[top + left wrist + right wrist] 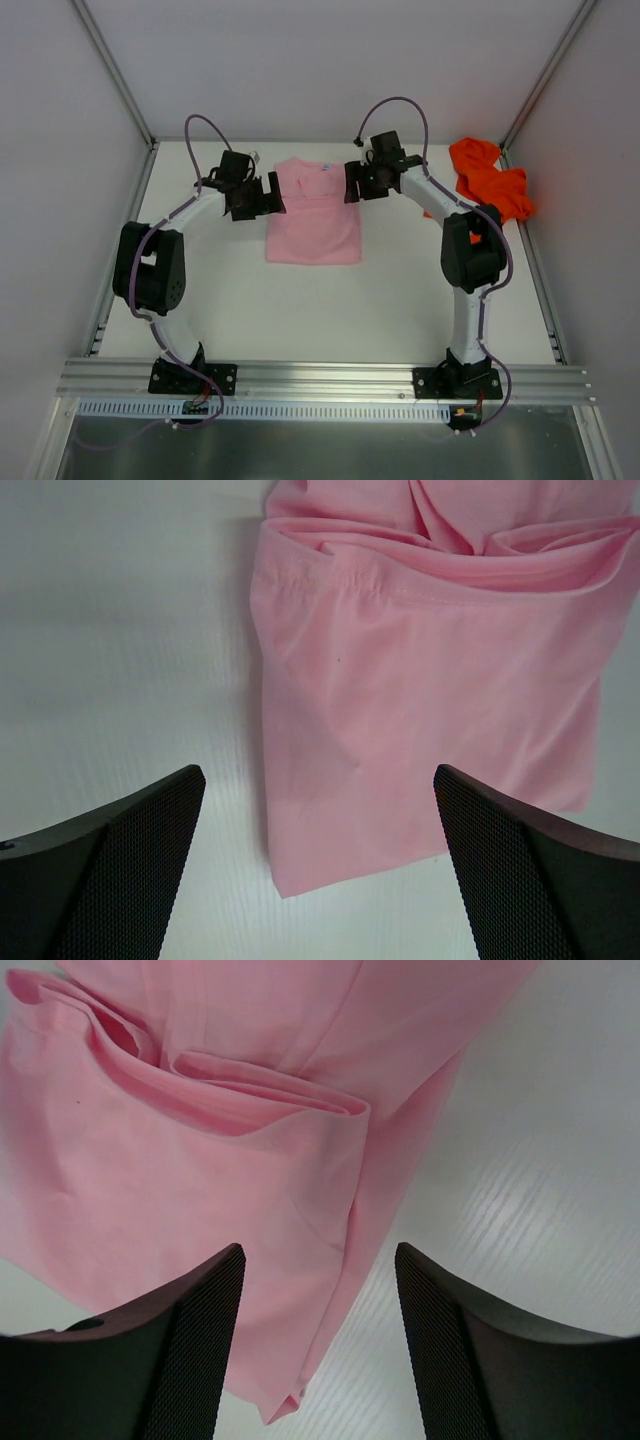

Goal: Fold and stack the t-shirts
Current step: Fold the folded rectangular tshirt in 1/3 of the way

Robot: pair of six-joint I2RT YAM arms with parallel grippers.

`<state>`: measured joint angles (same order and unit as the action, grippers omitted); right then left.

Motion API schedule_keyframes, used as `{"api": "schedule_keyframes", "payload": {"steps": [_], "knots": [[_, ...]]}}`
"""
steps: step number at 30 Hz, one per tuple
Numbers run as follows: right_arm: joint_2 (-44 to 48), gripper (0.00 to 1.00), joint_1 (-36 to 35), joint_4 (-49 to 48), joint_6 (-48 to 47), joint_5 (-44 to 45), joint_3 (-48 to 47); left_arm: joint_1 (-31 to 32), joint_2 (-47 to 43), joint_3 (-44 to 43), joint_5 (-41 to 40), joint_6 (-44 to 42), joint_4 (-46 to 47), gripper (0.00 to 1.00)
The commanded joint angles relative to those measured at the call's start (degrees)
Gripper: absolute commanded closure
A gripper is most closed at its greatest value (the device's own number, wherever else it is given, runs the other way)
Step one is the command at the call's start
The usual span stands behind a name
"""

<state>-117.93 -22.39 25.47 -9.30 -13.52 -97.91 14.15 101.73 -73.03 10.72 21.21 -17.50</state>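
The light pink t-shirt (313, 218) lies partly folded at the middle back of the white table, sleeves turned in. My left gripper (270, 193) is open and empty at the shirt's left edge. In the left wrist view, the left gripper (318, 775) hovers over the shirt's (430, 680) lower corner. My right gripper (352, 183) is open and empty at the shirt's right edge. In the right wrist view, the right gripper (319, 1250) straddles the shirt's (200, 1180) folded side edge. The bright orange t-shirt (488, 178) lies crumpled at the back right.
White walls close in the table at the back and both sides. A metal rail (320, 378) runs along the near edge by the arm bases. Bare table (320, 310) lies between the pink shirt and the rail.
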Motion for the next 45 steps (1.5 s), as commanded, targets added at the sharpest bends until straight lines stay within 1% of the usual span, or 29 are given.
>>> {"api": "schedule_keyframes", "payload": {"steps": [1,4,11,14,17,23,27,30,31,32,35,36,38,45], "knots": [[-3.4,0.37,-0.7,-0.2,-0.9,0.2,-2.6,-0.5,0.1,-1.1,1.3,1.2,4.4,0.01],[-5.5,0.41,-1.0,-0.5,-0.6,0.8,-3.6,-0.5,1.1,-2.1,1.3,0.9,4.2,0.01],[-7.3,0.45,-1.5,-3.0,-0.2,0.8,-5.4,-0.5,3.9,-3.5,1.2,0.8,3.8,0.01],[-8.0,0.49,-1.6,-3.3,-0.3,1.7,-6.8,-0.5,5.1,-4.3,1.3,0.7,3.4,0.01],[-8.7,0.55,-1.7,-3.5,-0.5,3.0,-8.1,-0.5,6.0,-4.9,1.3,0.4,3.3,0.01],[-10.6,0.56,-2.0,-2.4,-1.0,4.0,-10.0,-0.5,7.5,-5.8,1.7,0.3,3.2,0.01],[-13.0,0.62,-2.0,-1.3,-0.8,3.3,-11.4,-0.5,8.2,-6.5,1.8,0.1,2.8,0.01],[-13.6,0.63,-2.0,-1.0,-0.7,3.0,-11.7,-0.5,8.3,-6.9,1.4,-0.2,2.4,0.01],[-13.7,0.66,-2.0,-1.0,-0.7,2.9,-11.7,-0.5,8.0,-6.9,1.1,-0.3,2.4,0.01],[-13.7,0.72,-2.0,-1.1,-0.7,3.0,-11.7,-0.5,8.0,-7.0,1.1,-0.4,2.2,0.01],[-13.5,0.85,-2.0,-1.2,-0.6,3.9,-11.6,-0.6,7.6,-7.2,0.6,-0.6,1.9,0.01],[-13.3,0.91,-2.0,-1.3,-0.7,5.2,-11.5,-0.5,7.5,-7.2,0.5,-0.7,1.7,0.01],[-12.1,0.99,-2.0,-1.6,-1.0,8.0,-10.8,-0.5,7.3,-7.4,0.1,-0.7,1.7,0.01],[-7.0,0.99,-1.9,-4.3,-2.5,14.6,-6.2,-0.5,7.7,-7.6,0.3,-0.6,1.6,0.01]]}}
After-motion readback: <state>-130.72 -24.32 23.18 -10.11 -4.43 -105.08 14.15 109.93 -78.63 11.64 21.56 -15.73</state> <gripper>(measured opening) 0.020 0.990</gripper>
